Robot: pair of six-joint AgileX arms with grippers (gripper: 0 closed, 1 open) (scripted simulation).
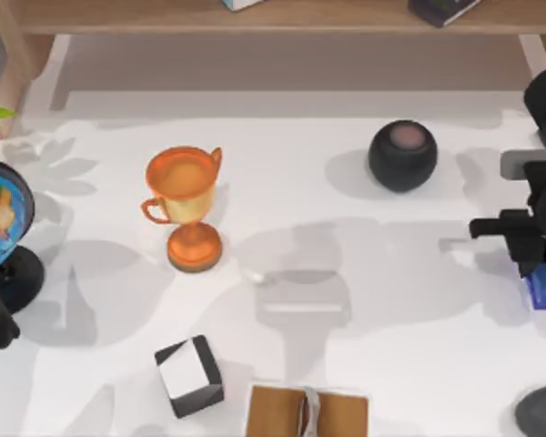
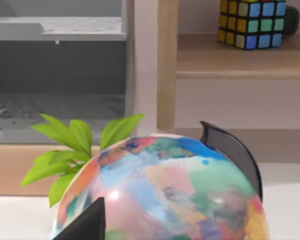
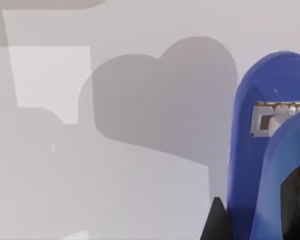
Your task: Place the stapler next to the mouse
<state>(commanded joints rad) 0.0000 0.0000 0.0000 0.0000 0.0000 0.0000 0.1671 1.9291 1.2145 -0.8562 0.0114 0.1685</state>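
Blue stapler (image 1: 544, 289): at the far right edge of the desk (image 1: 346, 364), in the jaws of my right gripper (image 1: 539, 273), whose dark body covers most of it from above. In the right wrist view the stapler (image 3: 250, 165) stands close to the lens, its rounded blue end and a metal insert showing, with one black fingertip (image 3: 217, 222) against its side; I take the jaws to be pinching the stapler.

Mouse (image 1: 541, 411): dark grey, rounded, at the bottom right corner of the desk, near the stapler but apart from it, cut off by the frame edge.

Speaker (image 1: 402, 155): black ball with a flat pinkish top, toward the back of the desk, left of my right arm.

Trophy (image 1: 187, 202): orange, two-handled, left of centre.

Cube (image 1: 191, 375): black and white, near the front edge, left of centre.

Brown item (image 1: 308, 411): flat, at the front edge, just right of the cube.

Globe (image 1: 2, 209): multicoloured, at the left edge. My left gripper (image 2: 155, 220) is beside the globe (image 2: 165, 195); one black fingertip shows at the lower left of the globe. Green leaves (image 2: 75, 145) and a colour puzzle cube (image 2: 252, 22) on a wooden shelf (image 2: 240, 60) lie beyond.
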